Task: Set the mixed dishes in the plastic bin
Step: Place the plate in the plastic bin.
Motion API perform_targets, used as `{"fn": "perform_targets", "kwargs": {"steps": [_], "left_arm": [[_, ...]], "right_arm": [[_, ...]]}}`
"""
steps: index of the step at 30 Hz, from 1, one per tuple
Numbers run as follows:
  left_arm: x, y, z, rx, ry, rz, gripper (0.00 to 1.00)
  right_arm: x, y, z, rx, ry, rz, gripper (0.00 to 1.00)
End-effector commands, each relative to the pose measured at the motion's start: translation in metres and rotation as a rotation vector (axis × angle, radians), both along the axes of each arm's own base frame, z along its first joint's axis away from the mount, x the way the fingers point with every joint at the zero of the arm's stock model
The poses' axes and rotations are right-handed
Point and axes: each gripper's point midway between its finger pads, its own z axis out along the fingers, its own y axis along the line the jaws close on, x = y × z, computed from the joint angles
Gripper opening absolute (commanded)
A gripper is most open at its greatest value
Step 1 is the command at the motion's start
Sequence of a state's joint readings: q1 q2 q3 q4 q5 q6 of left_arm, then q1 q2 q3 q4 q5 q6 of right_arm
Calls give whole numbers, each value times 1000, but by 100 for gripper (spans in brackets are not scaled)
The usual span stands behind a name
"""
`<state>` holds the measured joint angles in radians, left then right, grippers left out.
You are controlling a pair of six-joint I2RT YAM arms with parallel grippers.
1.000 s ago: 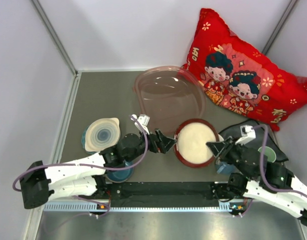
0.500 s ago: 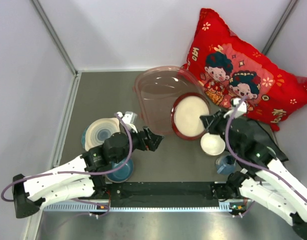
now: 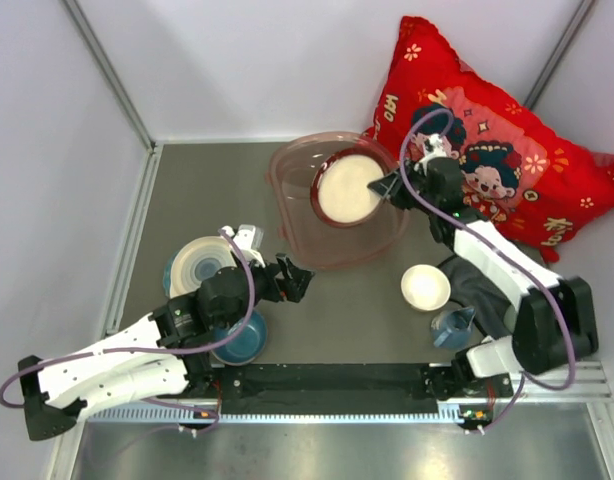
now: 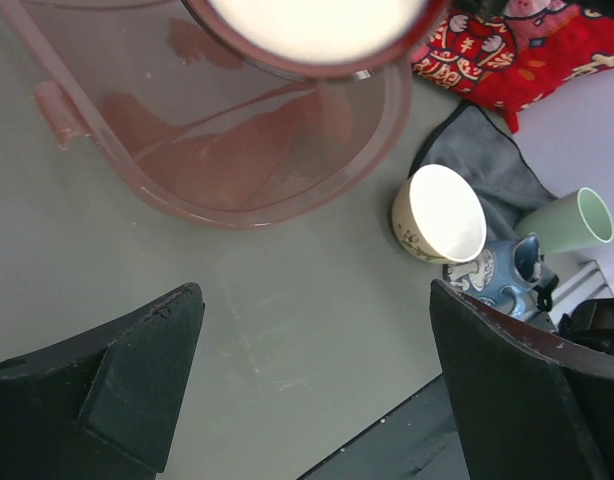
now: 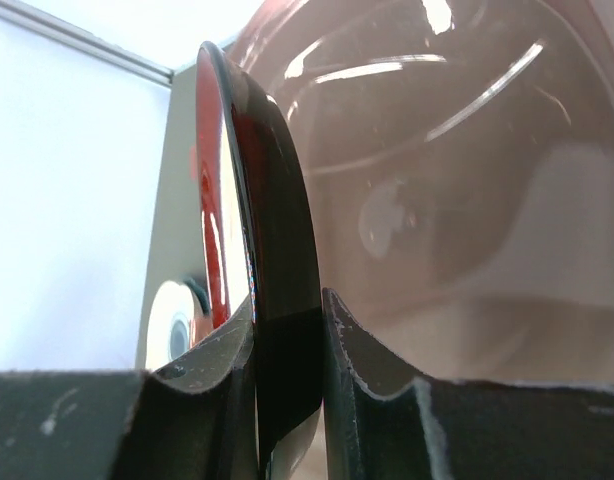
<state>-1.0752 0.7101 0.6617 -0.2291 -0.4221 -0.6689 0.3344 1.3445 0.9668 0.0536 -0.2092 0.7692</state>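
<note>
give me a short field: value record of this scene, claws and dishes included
right claw: shut on the edge of the red-rimmed plate
red-rimmed plate: held over the opening of the plastic bin, not released
left claw: open, holding nothing, over the table in front of the bin
dishes outside bin: cream bowl, blue mug, pale green cup, blue bowl, blue-ringed plate
other items: red pillow behind the bin; dark grey cloth beside the cream bowl
</note>
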Motion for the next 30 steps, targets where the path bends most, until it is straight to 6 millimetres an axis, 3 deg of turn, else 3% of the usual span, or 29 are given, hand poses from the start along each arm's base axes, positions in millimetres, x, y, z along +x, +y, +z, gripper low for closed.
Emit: {"fn": "perform_targets", "kwargs": {"steps": [1,2,7,8,9,12,23,30], "left_arm": [[2,7,26,-28,-50,22,99],[2,7,27,-28,-52,23,99],[2,9,27,-14,-49,27,99],[2,11,28,-15,-50,28,99],[2,11,27,-14,-50,31,99],[2,14,28,-22,-49,40,99],[-1,15,21,-26,-29,36,99],[-2,21,21,-28,-27,51,99]], "right_arm": [[35,25,106,175,-290,106,0],[51,31,96,172,-267,115,0],[88,47,67,182,-182,153,0],[95,49,70,175,-188,155,0],[104,51,52,159,-152,144,0],[117,48,31,125,-102,107,0],[147,50,-60,51,68,60,0],[147,44,-82,40,123,22,3]]}}
